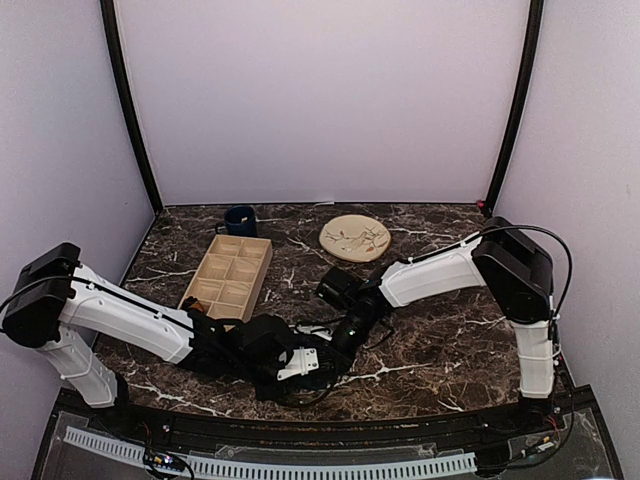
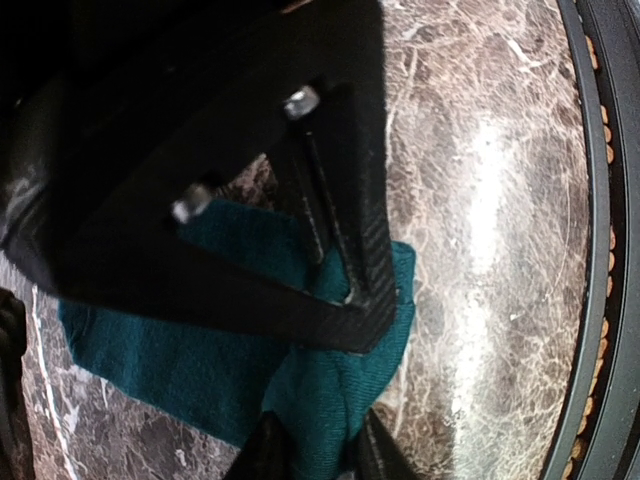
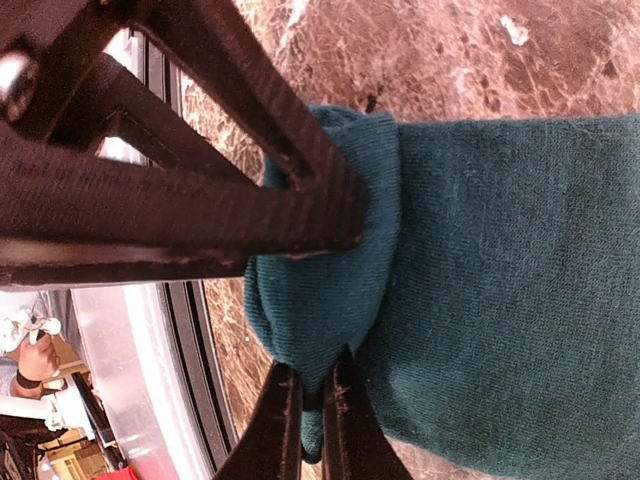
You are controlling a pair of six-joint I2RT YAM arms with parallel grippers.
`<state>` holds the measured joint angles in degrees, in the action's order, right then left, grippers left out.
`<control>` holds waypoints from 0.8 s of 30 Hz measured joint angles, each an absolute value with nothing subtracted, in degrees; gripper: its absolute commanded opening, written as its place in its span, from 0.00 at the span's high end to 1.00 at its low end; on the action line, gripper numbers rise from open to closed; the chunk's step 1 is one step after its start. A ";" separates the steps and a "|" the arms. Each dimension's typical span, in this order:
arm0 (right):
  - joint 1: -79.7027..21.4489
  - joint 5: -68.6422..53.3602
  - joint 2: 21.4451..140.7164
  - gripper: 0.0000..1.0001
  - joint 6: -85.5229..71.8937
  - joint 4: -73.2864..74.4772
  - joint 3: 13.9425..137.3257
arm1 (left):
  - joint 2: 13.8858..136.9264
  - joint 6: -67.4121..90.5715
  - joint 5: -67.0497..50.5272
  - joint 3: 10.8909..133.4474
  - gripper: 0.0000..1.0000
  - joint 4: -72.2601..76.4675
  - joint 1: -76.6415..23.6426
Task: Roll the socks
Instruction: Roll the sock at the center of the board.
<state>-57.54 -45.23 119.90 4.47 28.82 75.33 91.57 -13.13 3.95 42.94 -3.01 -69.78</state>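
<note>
Marble table [image 1: 430, 340], teal socks [image 3: 500, 250], tray [image 1: 229, 281], plate [image 1: 355, 238] (patterned)

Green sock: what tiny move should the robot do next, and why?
Probably turn the right gripper to roll the pinched end over. The teal sock is only folded at that end, mostly flat, and the left gripper pinches it too.

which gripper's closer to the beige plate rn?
Right. The right gripper pinches the teal sock some way in front of the plate; the left gripper is at the same sock, further left and lower in the top view.
</note>
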 measured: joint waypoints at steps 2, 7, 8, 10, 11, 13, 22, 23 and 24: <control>-57.52 -45.25 119.90 0.99 4.47 28.88 75.33 | 91.70 -13.10 3.99 43.03 0.82 -2.90 -69.93; -57.41 -45.23 119.92 0.95 4.45 29.10 75.33 | 91.88 -13.19 3.92 43.11 1.00 -2.68 -70.02; -57.36 -45.23 119.92 0.93 4.45 29.17 75.33 | 91.88 -13.19 3.84 43.13 1.00 -2.68 -70.04; -57.30 -45.23 119.98 0.87 4.43 29.19 75.33 | 91.88 -13.21 3.77 43.13 1.00 -2.66 -70.02; -57.25 -45.23 120.01 0.84 4.38 29.17 75.33 | 91.90 -13.21 3.75 43.13 1.00 -2.66 -70.02; -57.08 -45.21 120.01 0.79 4.12 29.19 75.31 | 91.90 -13.19 3.70 43.13 1.00 -2.68 -70.02; -55.77 -47.09 118.93 0.70 2.17 25.67 72.20 | 92.84 -13.13 3.14 44.51 1.00 -3.62 -69.76; -55.42 -47.20 118.45 0.70 1.76 25.06 71.40 | 93.38 -13.08 2.72 45.10 1.00 -3.79 -69.56; -55.02 -47.35 117.99 0.69 1.30 24.49 70.63 | 93.76 -13.06 2.35 45.56 1.00 -3.81 -69.36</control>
